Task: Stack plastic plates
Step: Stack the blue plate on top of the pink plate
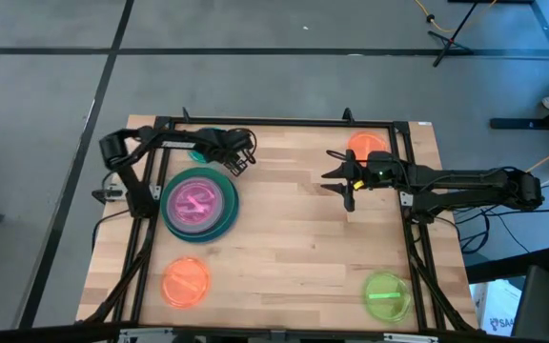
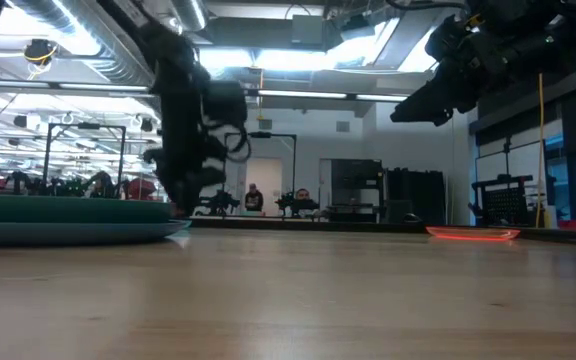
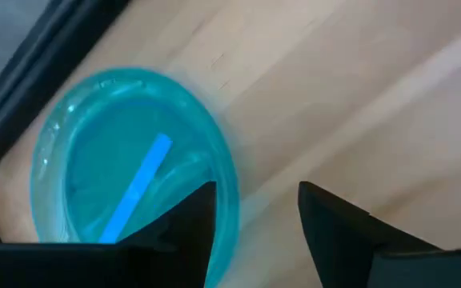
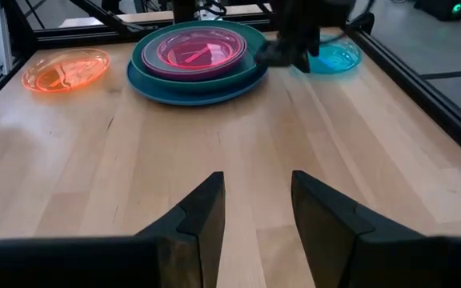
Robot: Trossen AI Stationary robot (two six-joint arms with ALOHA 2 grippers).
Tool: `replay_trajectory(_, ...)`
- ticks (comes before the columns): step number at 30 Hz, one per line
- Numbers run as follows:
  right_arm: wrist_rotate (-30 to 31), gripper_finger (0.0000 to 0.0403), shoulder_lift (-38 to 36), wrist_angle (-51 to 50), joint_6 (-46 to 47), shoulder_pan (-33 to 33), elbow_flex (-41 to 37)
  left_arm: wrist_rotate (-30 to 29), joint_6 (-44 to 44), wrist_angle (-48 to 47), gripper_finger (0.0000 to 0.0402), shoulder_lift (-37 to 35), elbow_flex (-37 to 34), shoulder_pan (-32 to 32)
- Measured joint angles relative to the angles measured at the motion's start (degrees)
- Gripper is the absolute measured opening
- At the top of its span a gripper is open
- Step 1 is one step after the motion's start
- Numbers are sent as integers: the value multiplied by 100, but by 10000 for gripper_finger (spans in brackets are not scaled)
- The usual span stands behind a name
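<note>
Left pincer open, over teal plate rim

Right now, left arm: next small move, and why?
Probably lower the left tool onto the near rim of the small translucent teal plastic plate. Its fingers are open, just off that rim, holding nothing, and the plate lies flat beside the magenta-topped plate stack. The right tool waits, open.

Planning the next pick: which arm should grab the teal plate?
Left. The left gripper hangs open right at the teal plate in the far left corner; the right gripper is across the table by an orange plate.
</note>
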Motion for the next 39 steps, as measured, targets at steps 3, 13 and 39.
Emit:
replay_trajectory(3,2,138,2,4,-8,-1,0,-8,2,73,165,317,0,226)
replay_trajectory(13,22,138,1,17,-11,-1,0,-193,78,96,140,602,11,545)
replay_trajectory(39,44,138,0,13,-13,0,0,-677,1031,96,2,520,-7,140)
